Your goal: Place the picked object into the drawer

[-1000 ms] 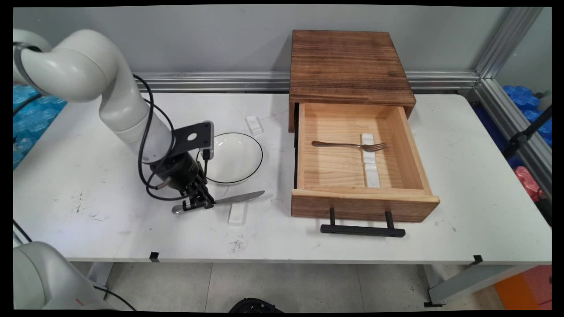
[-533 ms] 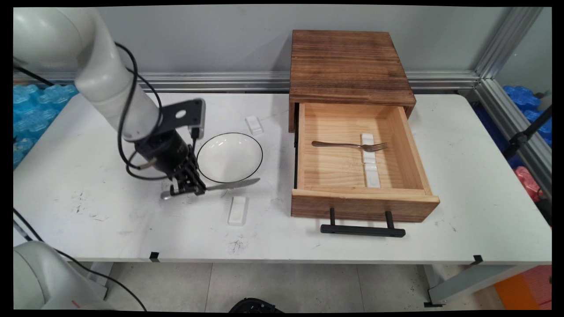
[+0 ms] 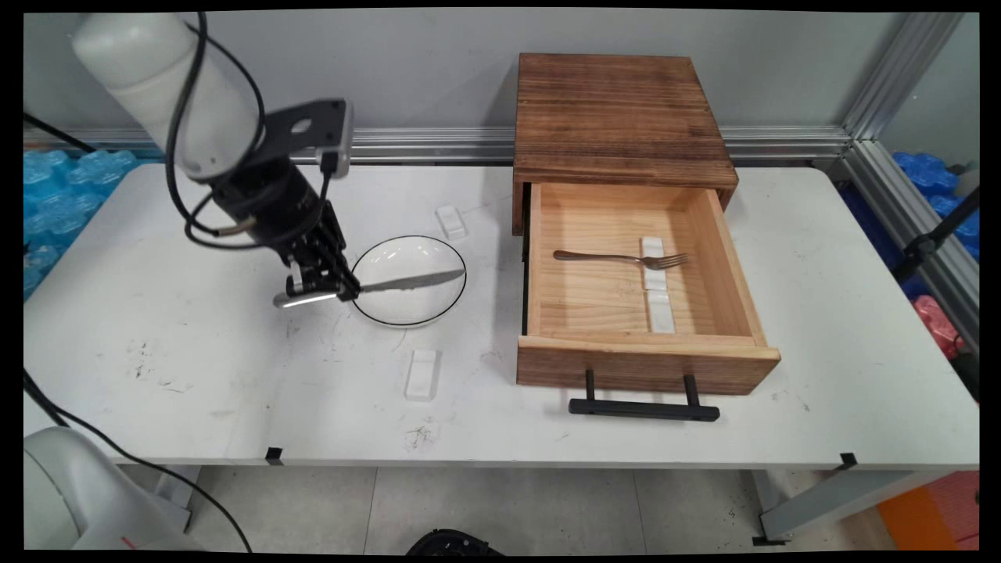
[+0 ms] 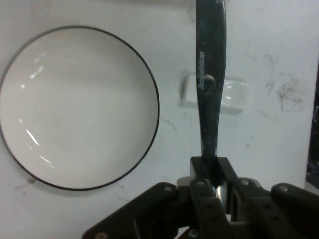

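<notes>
Your claw (image 3: 319, 293) is clamped on a table knife (image 3: 367, 287), gripping it partway along the handle. The hand view confirms this: both fingers (image 4: 207, 172) pinch the handle, and the blade runs straight away from them, up the picture.

The knife hangs clear of the table (image 3: 156, 391) and lies roughly level. Its long axis runs from the handle end, which sticks out on the claw's left in the main view, to the blade tip on the claw's right. That is the relation to note: the blade points away from the claw toward the drawer side.

Just below and beside the claw on its right sits a white bowl with a dark rim (image 3: 407, 280). In the main view the blade crosses over it. In the hand view the bowl (image 4: 75, 107) lies to one side of the blade, so you cannot tell whether the blade is truly above it.

A small white block (image 3: 422, 374) lies on the table in front of the claw. It shows under the blade in the hand view (image 4: 234, 94). A second white block (image 3: 451, 221) lies beyond the bowl.

Well to the claw's right stands a wooden box (image 3: 618, 117) with its drawer (image 3: 649, 360) pulled open. Inside, a fork (image 3: 618, 257) rests with its tines on a white strip (image 3: 655, 285).
</notes>
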You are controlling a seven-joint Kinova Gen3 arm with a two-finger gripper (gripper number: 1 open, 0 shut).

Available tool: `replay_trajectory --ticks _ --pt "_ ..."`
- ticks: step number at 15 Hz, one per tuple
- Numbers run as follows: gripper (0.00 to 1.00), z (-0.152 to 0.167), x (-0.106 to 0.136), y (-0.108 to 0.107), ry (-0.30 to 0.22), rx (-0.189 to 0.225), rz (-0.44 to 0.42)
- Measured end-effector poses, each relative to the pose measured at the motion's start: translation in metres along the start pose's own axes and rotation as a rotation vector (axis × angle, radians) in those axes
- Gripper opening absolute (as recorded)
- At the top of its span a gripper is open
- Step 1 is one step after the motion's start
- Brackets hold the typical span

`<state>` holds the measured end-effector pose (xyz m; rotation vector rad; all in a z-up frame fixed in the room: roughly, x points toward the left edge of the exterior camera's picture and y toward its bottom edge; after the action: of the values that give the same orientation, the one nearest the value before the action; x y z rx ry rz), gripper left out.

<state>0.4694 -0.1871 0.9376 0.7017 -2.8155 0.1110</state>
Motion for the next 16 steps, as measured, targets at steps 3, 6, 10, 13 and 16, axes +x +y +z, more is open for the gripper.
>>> replay_trajectory --ticks 3,6,10,13,16 --pt "0.0 -0.019 0.016 0.0 0.024 0.002 0.006" --pt "0.0 -0.026 0.039 0.001 0.062 -0.003 0.017" --pt "0.0 -0.023 0.075 0.001 0.118 -0.015 0.035" --pt "0.0 -0.012 0.112 0.001 0.161 -0.019 0.049" --pt "0.0 0.003 0.148 0.001 0.189 -0.018 0.069"
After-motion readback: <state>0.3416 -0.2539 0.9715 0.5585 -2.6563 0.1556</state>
